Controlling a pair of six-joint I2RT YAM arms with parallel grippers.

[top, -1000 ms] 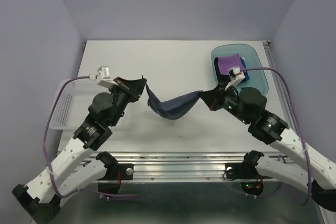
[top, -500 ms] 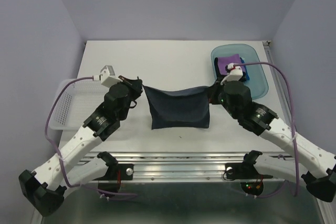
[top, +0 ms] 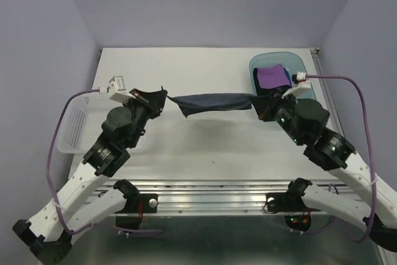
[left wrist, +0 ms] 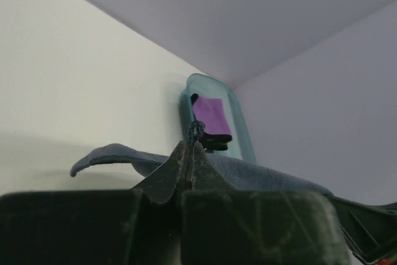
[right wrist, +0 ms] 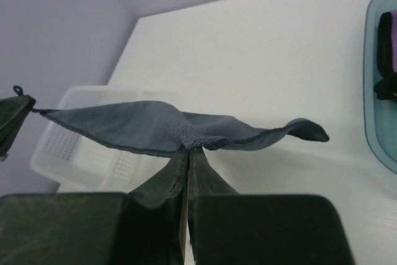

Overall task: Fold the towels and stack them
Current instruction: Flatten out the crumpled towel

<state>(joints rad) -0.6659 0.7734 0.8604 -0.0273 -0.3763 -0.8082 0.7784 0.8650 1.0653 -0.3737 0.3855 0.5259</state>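
Evidently we had the dark navy towel (top: 214,102) up in the air, well above the table (top: 205,153) and strung between the two arms at mid depth. The left tool (top: 164,98) was pinched together on the cloth's left end. The right tool (top: 255,102) was pinched on its right end. Both wrist views showed the fingertips pressed together with fabric caught between them. The towel hung almost level and sagged a little along its near edge, and one loose corner curled free past each grip. Its shadow lay on the table beneath it.

At the far right stood the teal tray (top: 310,100). In it the purple towel (top: 272,77) lay flat and folded on top of a darker cloth (left wrist: 214,143) that we could not identify. The white mesh basket (top: 71,131) sat at the left edge.

We judged the job partly done, with the stack begun in the tray. The navy towel was spread but not yet folded, so it had yet to be laid down, doubled over and set on the purple one
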